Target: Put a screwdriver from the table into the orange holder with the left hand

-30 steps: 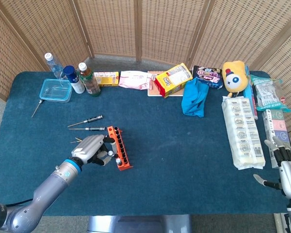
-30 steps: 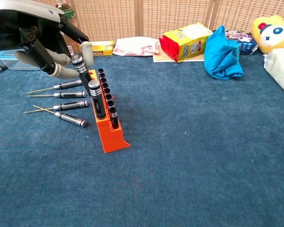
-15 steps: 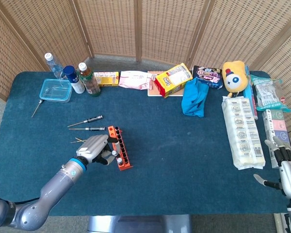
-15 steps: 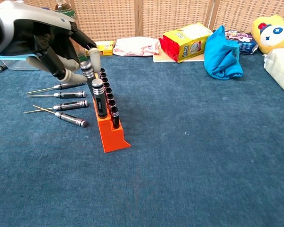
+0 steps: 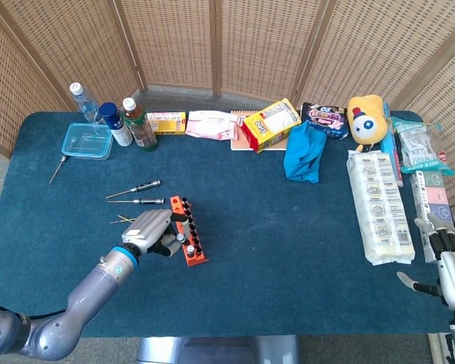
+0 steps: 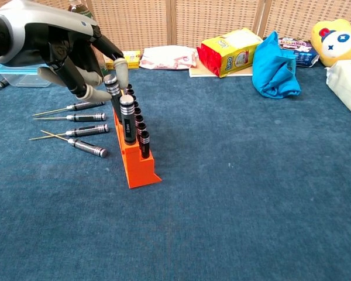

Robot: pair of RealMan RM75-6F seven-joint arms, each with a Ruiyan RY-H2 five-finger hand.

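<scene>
On the blue table, left-front area, by the rack:

Orange holder: orange holder stands on the cloth, a stepped rack with a row of dark sockets along its top; seen from the head view as a short bar just right of the left hand.
Left hand: left hand hovers over the middle of the holder, fingers curled, pinching the knurled top of a screwdriver between thumb and a fingertip; also seen in the head view.
Held screwdriver: held screwdriver is nearly upright, black handle with silver cap, its lower end hidden behind the holder's row; whether the tip is seated in a socket cannot be told.
Seated screwdriver: seated screwdriver stands upright in the holder, just in front of the held one.
Loose screwdrivers: loose screwdrivers, four of them, lie on the cloth left of the holder, tips pointing left.
Right hand: right hand sits at the table's right edge, fingers apart, holding nothing.
Far row: plastic box, bottles, yellow packet, blue cloth, yellow plush toy.
Right side: long white package, lying lengthwise near the right edge.
</scene>
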